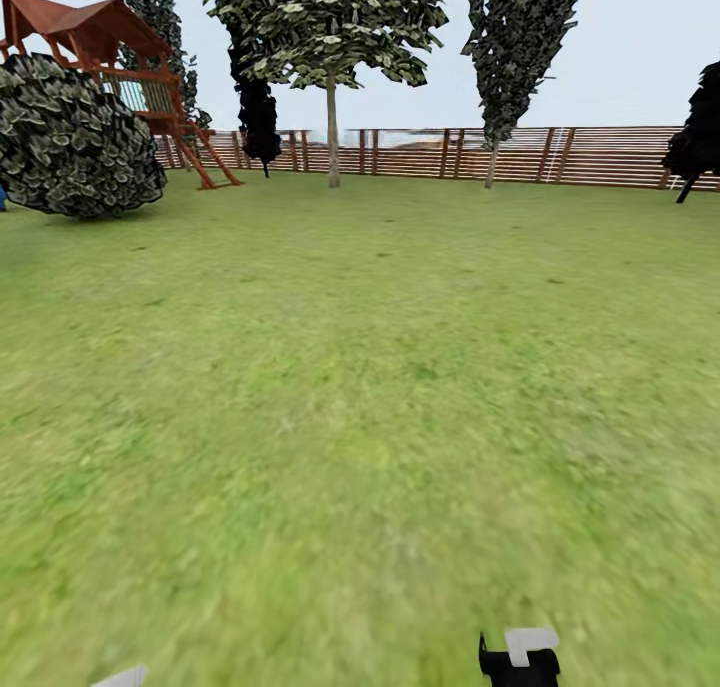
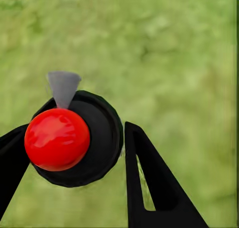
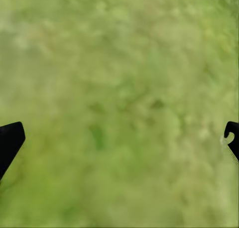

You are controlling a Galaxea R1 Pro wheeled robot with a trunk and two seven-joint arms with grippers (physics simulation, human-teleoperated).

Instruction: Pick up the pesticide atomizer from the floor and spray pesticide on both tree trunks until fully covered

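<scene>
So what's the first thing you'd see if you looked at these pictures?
Probably the shiny red ball-shaped top on a round black body, sitting between the left gripper's black fingers over the grass; it looks like the atomizer. In the head view, a wide green lawn runs up to a brown slat fence, with two pale-trunked trees in front of it. At far left stand a big round bush and a red-brown wooden playhouse.

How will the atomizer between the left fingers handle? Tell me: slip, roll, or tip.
The atomizer looks rigid: its round black body keeps shape between the fingers of the left gripper. That smooth curved wall could twist or slip. Laid on the grass, it would probably roll.
</scene>
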